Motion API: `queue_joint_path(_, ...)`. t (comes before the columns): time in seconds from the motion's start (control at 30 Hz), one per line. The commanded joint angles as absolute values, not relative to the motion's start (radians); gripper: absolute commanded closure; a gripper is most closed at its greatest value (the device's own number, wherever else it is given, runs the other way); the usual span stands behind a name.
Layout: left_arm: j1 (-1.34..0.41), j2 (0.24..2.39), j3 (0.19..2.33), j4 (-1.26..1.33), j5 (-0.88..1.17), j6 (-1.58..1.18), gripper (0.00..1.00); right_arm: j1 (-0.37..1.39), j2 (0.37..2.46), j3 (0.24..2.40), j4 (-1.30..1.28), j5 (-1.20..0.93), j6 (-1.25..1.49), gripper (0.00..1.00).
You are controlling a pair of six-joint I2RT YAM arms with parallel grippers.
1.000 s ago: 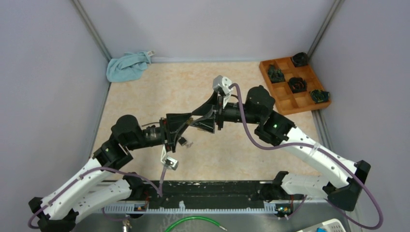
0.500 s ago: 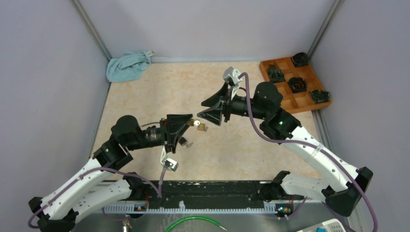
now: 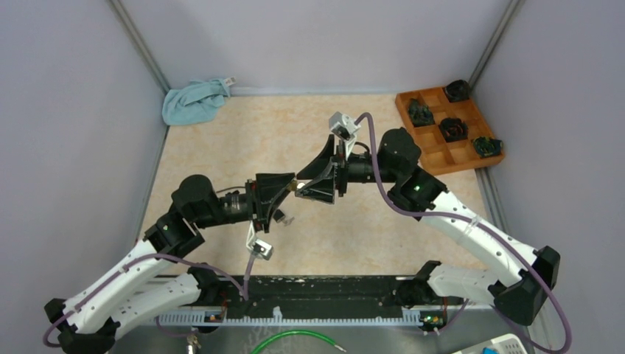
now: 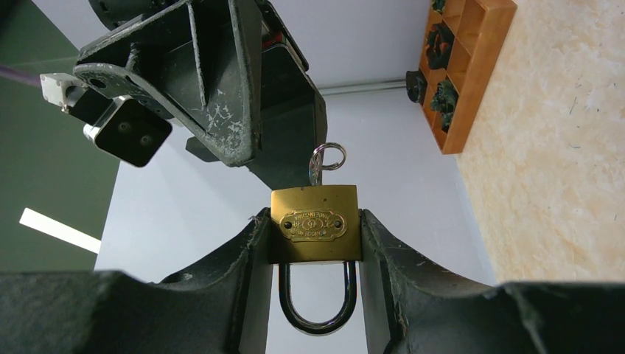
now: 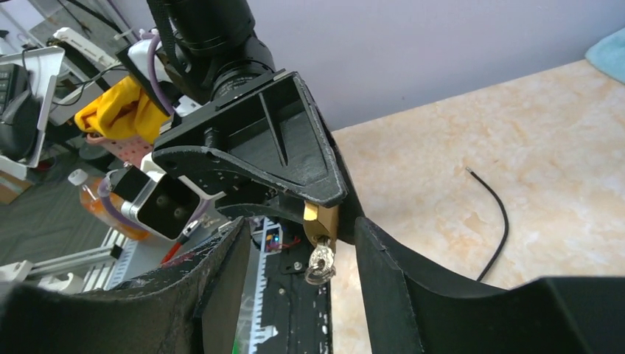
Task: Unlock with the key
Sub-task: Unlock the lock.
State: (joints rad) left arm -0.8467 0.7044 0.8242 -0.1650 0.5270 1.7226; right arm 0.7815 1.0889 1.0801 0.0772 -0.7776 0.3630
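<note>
The left gripper (image 4: 315, 243) is clamped on the body of the brass padlock (image 4: 314, 214), held in mid-air. The padlock's steel shackle (image 4: 317, 313) is seated at both legs. The small silver key (image 5: 320, 259) sits in the keyway. Beyond it, the right gripper (image 5: 302, 228) straddles the key with its jaws apart, not yet gripping. Judged remaining: grip key, turn, free shackle.

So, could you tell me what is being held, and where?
The left pincer clamps the padlock by its body's sides; the right pincer, open, holds nothing.

Key (image 5: 321, 220) inside right tool (image 5: 301, 223) opening
</note>
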Motion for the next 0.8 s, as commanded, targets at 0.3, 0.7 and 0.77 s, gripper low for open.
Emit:
queue_joint_path(0.3,-0.853,0.702,0.854,-0.116,0.531,1.736,1.0,0.841,1.152,1.102,0.187,-0.749,0.368,0.66)
queue_joint_path(0.7,-0.856,0.748,0.972,-0.282,0.42,1.383,0.01,0.769,1.071,1.022,0.264,-0.735,0.374,1.0)
queue_joint_path(0.77,-0.854,0.788,1.052,-0.39,0.387,1.192,0.0,0.745,1.049,1.012,0.244,-0.767,0.332,1.0)
